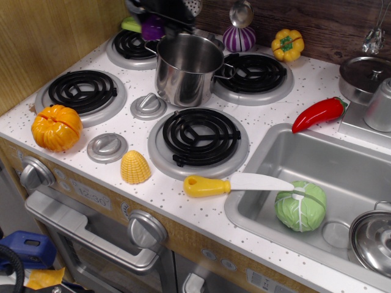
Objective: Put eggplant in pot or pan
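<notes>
Your gripper (160,13) is clamped on the eggplant (152,28), which hangs in the air at the top edge of frame, just behind and left of the pot's (186,68) rim, over the back-left burner (131,46); arm mostly cropped out. Pot sits between the burners, open and looks empty. Around it you've got the pumpkin (56,127) and corn (135,166) front left, knife (235,184) by the sink (342,165), cabbage (300,206) inside the sink.
</notes>
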Controlling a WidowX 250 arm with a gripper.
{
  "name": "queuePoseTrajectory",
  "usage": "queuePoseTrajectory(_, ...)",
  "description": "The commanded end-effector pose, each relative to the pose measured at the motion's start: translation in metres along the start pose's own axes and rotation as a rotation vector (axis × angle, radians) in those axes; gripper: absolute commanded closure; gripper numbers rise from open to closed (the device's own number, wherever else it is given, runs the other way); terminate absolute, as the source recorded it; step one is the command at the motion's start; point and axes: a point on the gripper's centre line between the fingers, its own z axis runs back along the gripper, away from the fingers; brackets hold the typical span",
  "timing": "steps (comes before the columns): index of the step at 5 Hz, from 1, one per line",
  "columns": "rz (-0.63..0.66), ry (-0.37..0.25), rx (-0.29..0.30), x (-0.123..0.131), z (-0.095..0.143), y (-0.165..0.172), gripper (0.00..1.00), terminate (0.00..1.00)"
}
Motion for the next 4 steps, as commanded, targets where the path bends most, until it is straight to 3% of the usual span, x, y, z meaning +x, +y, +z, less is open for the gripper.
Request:
queuePoseTrajectory(1,-0.007,-0.077,0.001,0.0130,0.0074,-0.0044,1.00,0.00)
queuePoseTrajectory(2,-0.015,-0.091,-0.055,0.0149,-0.0025,-0.0049,0.00,0.00)
queuePoseTrajectory(3,-0.015,-0.091,-0.055,0.0149,-0.0025,-0.0049,0.00,0.00)
queuePoseTrajectory(4,-0.015,-0.091,-0.055,0.0149,-0.0025,-0.0049,0.00,1.00)
